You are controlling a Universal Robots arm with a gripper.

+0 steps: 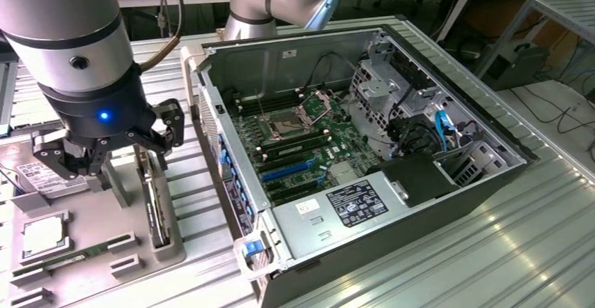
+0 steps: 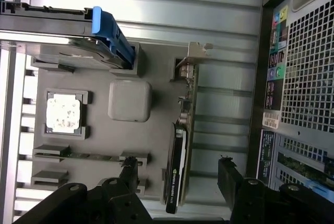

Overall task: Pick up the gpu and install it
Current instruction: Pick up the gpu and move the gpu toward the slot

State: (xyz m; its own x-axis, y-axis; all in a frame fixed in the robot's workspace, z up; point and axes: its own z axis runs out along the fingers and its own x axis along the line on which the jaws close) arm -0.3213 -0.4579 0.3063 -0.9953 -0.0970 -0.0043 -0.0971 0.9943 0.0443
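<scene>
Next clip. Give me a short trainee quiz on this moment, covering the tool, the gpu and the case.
1. True or false: the tool is shut on the gpu.
2. Where is the gpu? A) seated in the motherboard. B) standing on edge in the grey holder tray. C) lying flat on the table.
3. Fill in: the computer case lies with its side ____.

Key: 1 false, the tool is open, one finger on either side of the card in the wrist view. 2 B. 3 open.
</scene>
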